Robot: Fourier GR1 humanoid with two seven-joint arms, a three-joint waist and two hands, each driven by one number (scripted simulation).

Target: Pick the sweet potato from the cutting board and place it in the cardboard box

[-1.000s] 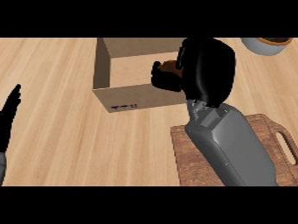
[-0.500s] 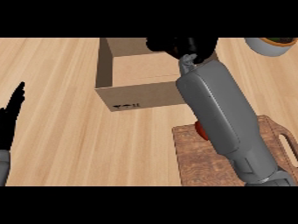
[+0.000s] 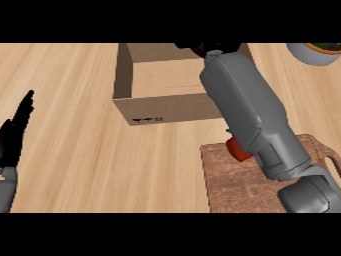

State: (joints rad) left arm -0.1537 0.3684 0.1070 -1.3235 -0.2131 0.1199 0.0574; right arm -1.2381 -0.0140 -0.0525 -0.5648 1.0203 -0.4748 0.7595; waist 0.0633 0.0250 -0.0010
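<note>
Right arm stretched across the cardboard box, reaching further than half a second ago.

The right hand is over the box, and only a sliver of black shows at the view's upper edge (open or closed, I cannot tell). The sweet potato, which that hand carried a second ago, is hidden now. With the forearm shifted, a red item shows on the cutting board, half covered by the arm. The left hand stays at the left edge above the counter, fingers straight, unchanged. A grey bowl sits at the upper right.
</note>
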